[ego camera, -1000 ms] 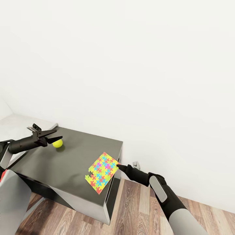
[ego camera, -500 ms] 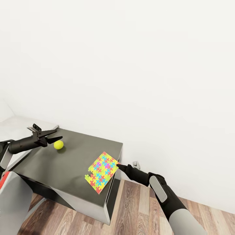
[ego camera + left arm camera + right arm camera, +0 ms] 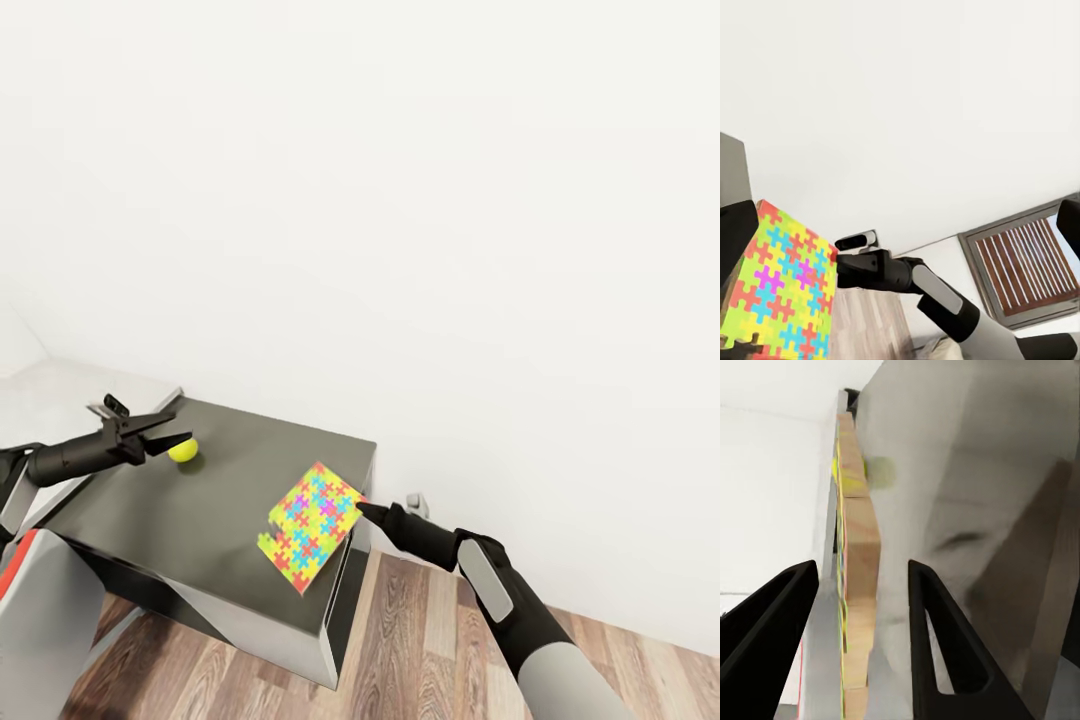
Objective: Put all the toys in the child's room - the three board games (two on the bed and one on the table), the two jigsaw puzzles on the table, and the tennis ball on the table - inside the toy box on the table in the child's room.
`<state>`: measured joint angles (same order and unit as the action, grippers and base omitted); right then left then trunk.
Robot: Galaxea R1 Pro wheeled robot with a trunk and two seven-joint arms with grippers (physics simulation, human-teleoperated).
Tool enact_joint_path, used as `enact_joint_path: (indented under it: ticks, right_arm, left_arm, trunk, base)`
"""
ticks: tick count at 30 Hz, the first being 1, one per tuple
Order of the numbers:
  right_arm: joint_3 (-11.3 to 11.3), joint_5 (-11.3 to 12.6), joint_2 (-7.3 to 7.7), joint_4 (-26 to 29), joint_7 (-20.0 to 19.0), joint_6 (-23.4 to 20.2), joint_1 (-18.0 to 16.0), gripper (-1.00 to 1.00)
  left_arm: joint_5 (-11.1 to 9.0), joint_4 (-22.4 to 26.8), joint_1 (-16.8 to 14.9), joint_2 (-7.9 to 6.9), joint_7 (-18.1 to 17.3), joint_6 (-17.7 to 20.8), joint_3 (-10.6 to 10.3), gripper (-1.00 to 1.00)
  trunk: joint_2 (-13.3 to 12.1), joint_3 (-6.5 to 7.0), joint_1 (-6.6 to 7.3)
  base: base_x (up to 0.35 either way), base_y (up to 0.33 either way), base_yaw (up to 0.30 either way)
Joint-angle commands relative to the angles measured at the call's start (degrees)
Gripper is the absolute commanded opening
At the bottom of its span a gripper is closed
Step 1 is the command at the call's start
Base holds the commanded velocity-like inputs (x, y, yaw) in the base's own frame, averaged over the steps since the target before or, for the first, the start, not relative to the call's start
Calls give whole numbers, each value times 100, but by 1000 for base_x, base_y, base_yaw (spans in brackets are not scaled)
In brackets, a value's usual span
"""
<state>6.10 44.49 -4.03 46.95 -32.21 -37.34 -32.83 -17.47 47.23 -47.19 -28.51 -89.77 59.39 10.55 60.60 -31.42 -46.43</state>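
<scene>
Two spread fingers of the right gripper (image 3: pixel 859 641) straddle the edge of the jigsaw puzzle (image 3: pixel 308 527), which is held up above the dark table (image 3: pixel 200 500). The left gripper (image 3: pixel 172 432), fingers parted, hovers well away from the tennis ball (image 3: pixel 183 450) near the table's far left.

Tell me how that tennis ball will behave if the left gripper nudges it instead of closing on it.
The tennis ball is round and sits free on the smooth dark table, so it would probably roll off. The left gripper is open but not close to it; a glancing touch could send it toward the jigsaw puzzle or the edge. It looks light.
</scene>
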Motion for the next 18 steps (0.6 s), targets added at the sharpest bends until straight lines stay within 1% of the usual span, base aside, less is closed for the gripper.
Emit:
enact_joint_path:
  ticks: [1,4,6,7,12,18]
  right_arm:
    - [-3,16,-4,86,4,-29,14,-100]
    - [-1,16,-7,333,4,7,43,-100]
    - [46,16,7,414,4,47,58,-100]
    - [110,16,15,456,4,70,66,-100]
    - [181,16,24,498,5,100,74,-100]
    - [183,16,1,502,15,110,74,-100]
  left_arm:
    - [4,2,6,-3,-23,61,-2,100]
    - [6,-1,37,-5,-23,61,-4,100]
    - [6,-2,72,-5,-23,61,-2,100]
    - [6,-1,97,-7,-23,61,-1,100]
    - [6,5,120,-15,-23,61,6,100]
    - [13,-3,135,-32,-23,61,8,100]
  trunk:
    - [-38,13,22]
    - [-159,67,88]
    - [-239,103,132]
    - [-279,121,154]
    - [-479,211,264]
    - [-720,318,396]
  base:
    - [0,0,0]
    - [0,0,0]
    - [0,0,0]
    - [0,0,0]
    - [0,0,0]
    - [0,0,0]
